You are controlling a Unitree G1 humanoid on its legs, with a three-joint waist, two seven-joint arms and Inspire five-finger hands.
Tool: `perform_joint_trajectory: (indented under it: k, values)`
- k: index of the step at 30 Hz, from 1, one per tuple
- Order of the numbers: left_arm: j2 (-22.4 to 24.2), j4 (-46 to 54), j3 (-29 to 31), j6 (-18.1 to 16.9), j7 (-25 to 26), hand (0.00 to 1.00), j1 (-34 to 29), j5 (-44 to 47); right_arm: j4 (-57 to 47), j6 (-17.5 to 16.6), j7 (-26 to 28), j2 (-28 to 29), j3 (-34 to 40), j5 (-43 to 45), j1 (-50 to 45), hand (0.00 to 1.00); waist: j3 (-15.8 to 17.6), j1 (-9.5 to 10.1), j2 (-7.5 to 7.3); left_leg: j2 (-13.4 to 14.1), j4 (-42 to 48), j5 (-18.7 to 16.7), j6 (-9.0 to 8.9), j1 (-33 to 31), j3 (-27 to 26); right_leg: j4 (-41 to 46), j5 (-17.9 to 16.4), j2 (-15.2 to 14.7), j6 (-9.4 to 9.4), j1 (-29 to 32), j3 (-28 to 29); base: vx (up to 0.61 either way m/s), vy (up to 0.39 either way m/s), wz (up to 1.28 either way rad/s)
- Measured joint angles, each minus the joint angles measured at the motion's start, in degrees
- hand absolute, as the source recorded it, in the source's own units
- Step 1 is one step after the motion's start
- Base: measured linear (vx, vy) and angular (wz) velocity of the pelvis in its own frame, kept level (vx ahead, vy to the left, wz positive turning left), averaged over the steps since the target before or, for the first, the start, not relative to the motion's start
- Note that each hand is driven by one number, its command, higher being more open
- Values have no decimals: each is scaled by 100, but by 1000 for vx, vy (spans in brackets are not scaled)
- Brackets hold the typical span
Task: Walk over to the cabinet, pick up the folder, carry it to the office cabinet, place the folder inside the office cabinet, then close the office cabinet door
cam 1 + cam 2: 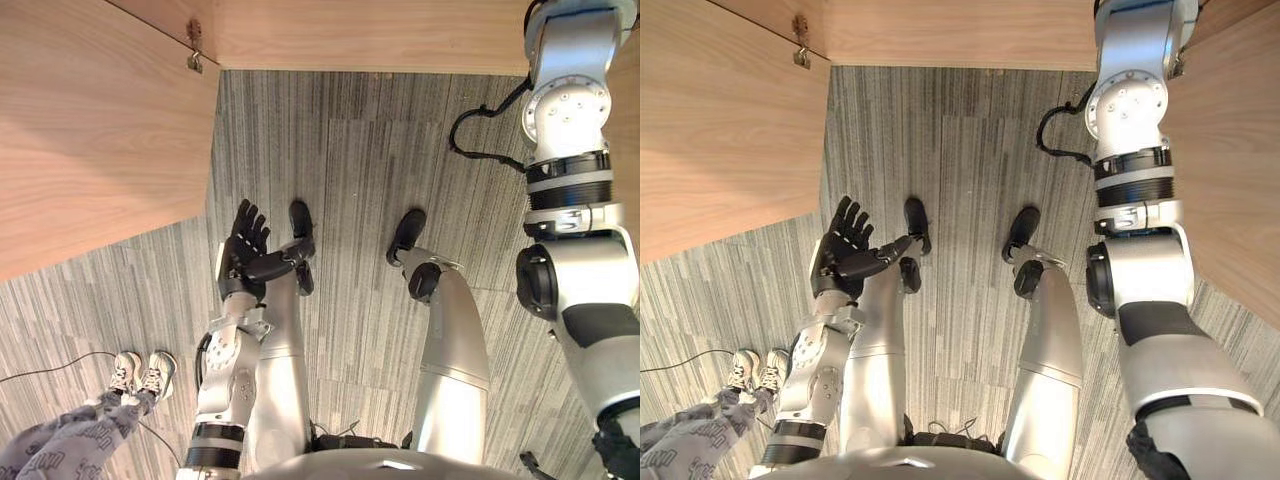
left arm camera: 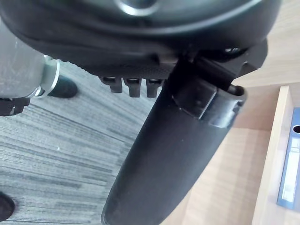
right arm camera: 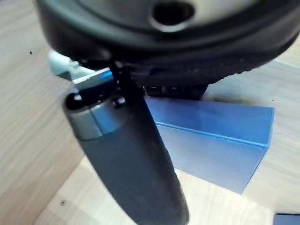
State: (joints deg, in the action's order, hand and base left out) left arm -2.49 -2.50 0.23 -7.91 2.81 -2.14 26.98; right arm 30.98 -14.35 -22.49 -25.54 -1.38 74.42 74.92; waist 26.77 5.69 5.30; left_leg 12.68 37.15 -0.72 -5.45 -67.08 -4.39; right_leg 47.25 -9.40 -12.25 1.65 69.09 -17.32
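The blue folder (image 3: 211, 140) rests on a pale wooden shelf (image 3: 51, 93) inside the office cabinet, seen in the right wrist view just past my right hand (image 3: 126, 159). That hand's thumb is straight and lies in front of the folder without closing on it; its fingers reach toward the folder's upper edge. My right arm (image 1: 565, 130) stretches forward into the cabinet. My left hand (image 1: 245, 255) hangs low over the carpet, open and holding nothing. A blue folder spine (image 2: 290, 164) stands in the cabinet in the left wrist view.
The cabinet's wooden door (image 1: 90, 130) stands open at the left, with a metal hinge (image 1: 195, 60) at its top. Grey striped carpet (image 1: 350, 150) lies below. A person's legs and white shoes (image 1: 140, 375) are at the lower left. Another blue corner (image 3: 286, 219) shows on the shelf.
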Motion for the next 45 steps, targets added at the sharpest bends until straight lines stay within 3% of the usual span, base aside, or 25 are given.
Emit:
perform_joint_trajectory:
  k: [5, 10, 12, 13, 16, 22, 27, 34, 37, 45]
  values:
    - [-2, -19, -14, 44, -16, 100, -14, 0, 149, 209, 110, -297, -470, -171, 100, 100, 0, 1, 0, 34, -197, 152, -25, 60, -36, -44, 0, 1, 1, 6, -60, -46, 19, 3]
    - [-45, -77, -122, 45, -39, 100, -24, 0, 487, 617, 640, -781, -1066, -982, 511, 100, 0, 23, 0, 127, -220, 253, -22, 56, -89, -61, 19, 3, -14, 8, -139, -25, 42, -4]
    - [-59, -151, -143, 50, -61, 100, -21, -3, 499, 775, 804, -1007, -1409, -1306, 729, 100, 0, 12, 0, 128, -201, 277, -6, 59, -103, -72, 87, 0, 73, 0, -148, -5, 68, 4]
    - [-72, -175, -170, 50, -54, 100, -19, -3, 500, 890, 885, -1114, -1588, -1480, 855, 100, 0, 18, 0, 133, -192, 265, -17, 69, -116, -87, 146, 1, 199, -15, -155, 4, 77, 1]
    - [-117, -227, -228, 51, -58, 100, 10, -9, 575, 960, 1058, -1183, -1859, -1836, 1056, 100, 0, 7, 0, 170, -150, 191, 15, 143, -142, -149, 175, 28, 276, -158, -178, 16, 92, -4]
    - [-197, -373, -337, 51, -58, 100, 133, -12, 818, 1146, 1205, -1299, -2263, -2377, 1185, 100, -1, -20, -2, 196, 28, -58, 102, 292, -198, -289, 160, 36, 240, -428, -138, -4, 122, -7]
    - [-342, -577, -329, 53, -15, 100, 412, -60, 885, 1394, 1356, -1330, -2508, -3461, 1217, 100, 0, -40, -4, 206, 63, -83, 116, 278, -263, -395, 242, 54, 235, -435, -106, -22, 115, -5]
    - [-394, -945, -247, 55, 65, 100, 1018, -64, 836, 1493, 1478, -1330, -2506, -4735, 1048, 100, -4, -168, -58, 332, 266, -281, 152, 257, -291, -455, 279, 159, 216, -514, -76, -10, 93, -11]
    - [-418, -1050, -102, 54, 84, 100, 1135, -64, 621, 1498, 1502, -1346, -2505, -4983, 773, 100, -2, -213, -153, 363, 320, -347, 151, 269, -319, -467, 278, 196, 203, -522, -36, -13, 83, -11]
    - [-520, -1199, -27, 55, 116, 100, 1289, -71, -302, 1495, 1820, -1576, -2510, -5218, 56, 100, 5, -278, -236, 401, 418, -447, 170, 283, -370, -468, 280, 236, 187, -525, 23, 0, 62, -5]
